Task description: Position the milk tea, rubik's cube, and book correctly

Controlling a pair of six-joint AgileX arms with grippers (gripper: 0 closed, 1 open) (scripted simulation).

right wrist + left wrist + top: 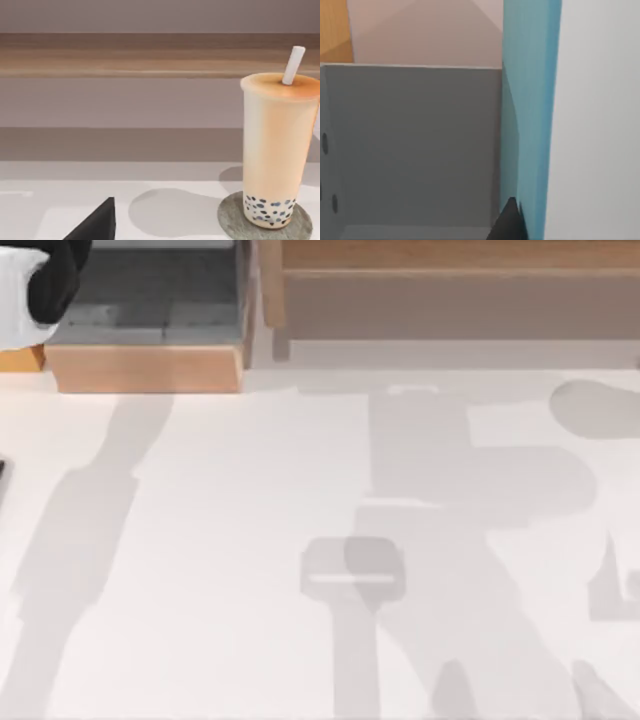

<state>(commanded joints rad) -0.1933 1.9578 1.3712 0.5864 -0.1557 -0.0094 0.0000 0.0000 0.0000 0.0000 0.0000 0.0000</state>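
Observation:
The book (530,100) stands upright with its blue spine toward the left wrist camera and a white face beside it. My left gripper is shut on it, one dark fingertip (510,225) pressed against the spine, over the grey inside of a box (415,145). In the top view my left arm (55,280) is at the far left corner, over the wooden bin (150,365). The milk tea (277,150), an orange cup with a white straw and dark pearls, stands on a grey coaster (235,220). A dark wedge of my right gripper (97,225) sits apart from it. The rubik's cube is out of view.
A long wooden shelf (450,280) runs along the back right of the white table (220,540). The wooden bin has a grey floor (150,300). Arm shadows fall across the table's middle and right.

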